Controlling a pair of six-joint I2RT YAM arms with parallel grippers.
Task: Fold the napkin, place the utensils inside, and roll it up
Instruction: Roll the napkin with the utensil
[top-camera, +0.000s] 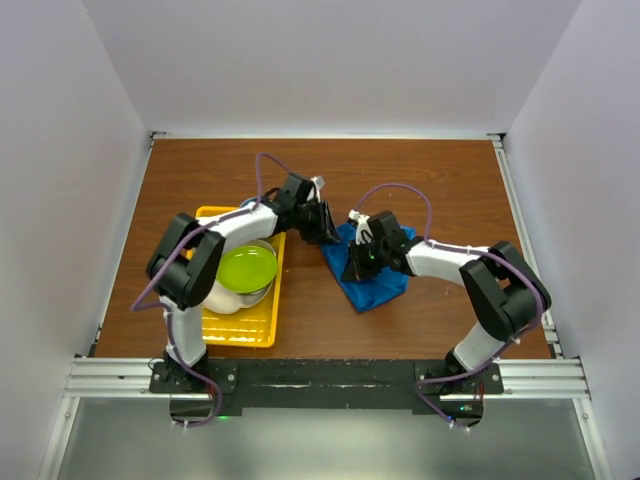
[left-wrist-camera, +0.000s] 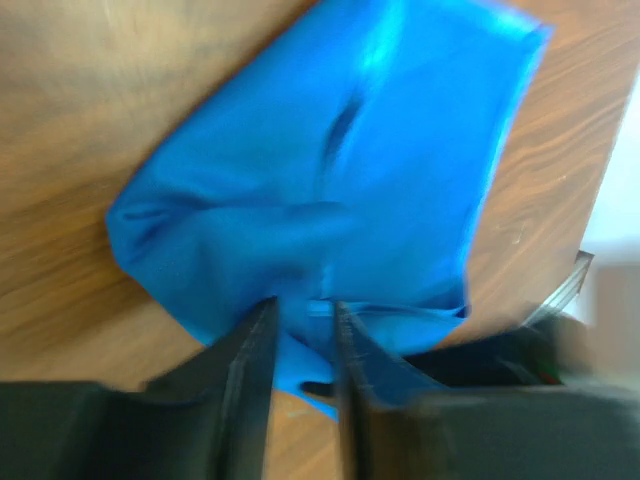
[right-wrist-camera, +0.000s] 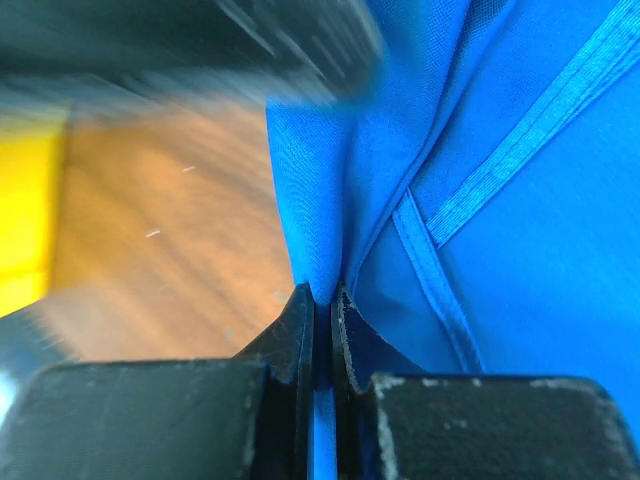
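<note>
The bright blue napkin (top-camera: 385, 285) lies bunched on the wooden table, right of centre. My right gripper (top-camera: 352, 268) is at its left edge, shut on a raised fold of the cloth. In the right wrist view that fold of the napkin (right-wrist-camera: 520, 250) runs up from between the tips of the right gripper (right-wrist-camera: 322, 292). My left gripper (top-camera: 325, 232) hovers at the napkin's far left corner. In the left wrist view the left gripper (left-wrist-camera: 303, 305) is open over the edge of the napkin (left-wrist-camera: 330, 190), the jaws a small way apart. No utensils are in view.
A yellow tray (top-camera: 240, 330) sits left of the napkin, under my left arm. It holds a metal bowl with a lime-green disc (top-camera: 247, 268) and a white bowl (top-camera: 222, 298). The tray's corner (right-wrist-camera: 25, 210) also shows in the right wrist view. White walls enclose the table.
</note>
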